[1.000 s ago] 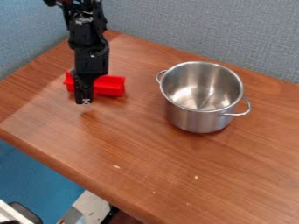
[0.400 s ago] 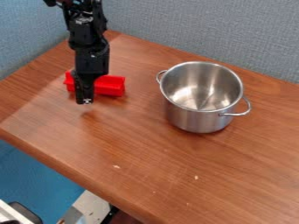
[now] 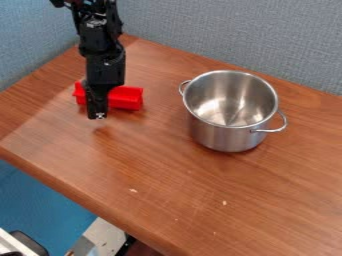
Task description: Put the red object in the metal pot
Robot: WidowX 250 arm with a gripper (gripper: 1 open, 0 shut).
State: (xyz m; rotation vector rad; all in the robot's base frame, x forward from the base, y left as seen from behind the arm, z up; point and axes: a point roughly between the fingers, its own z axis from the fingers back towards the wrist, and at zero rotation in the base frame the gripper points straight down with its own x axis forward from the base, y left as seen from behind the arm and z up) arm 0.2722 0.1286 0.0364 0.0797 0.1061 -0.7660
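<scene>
- Red in colour, recognisable as a small, smooth, rectangular block (image 3: pixel 127 97); lies flat on the brown wooden table (image 3: pixel 160 180), towards the upper left of the view.
- Shows on both sides of the black end effector (image 3: pixel 98 111), with the middle part hidden behind it.
- Sits outside the round, shiny stainless-steel pot (image 3: pixel 227 135), well apart from it, to its left in the view.
- At the black end effector: reaches down in front of the block, fingers together, tips low by the near edge of the block; cannot tell whether clamped on it or just touching it.
- Above that, hangs down from the top edge of the view as a dark, jointed robot arm (image 3: pixel 98 25).
- At the pot: stands upright on the table, open at the top, with bare metal visible inside.
- Carries two small loop handles, one at the upper left (image 3: pixel 185 88), the other at the lower right (image 3: pixel 275 126).
- Behind the table, rises as a grey-blue textured wall (image 3: pixel 221 30).
- At the lower left, shows as a flat blue surface (image 3: pixel 34 205) beyond the table edge.
</scene>
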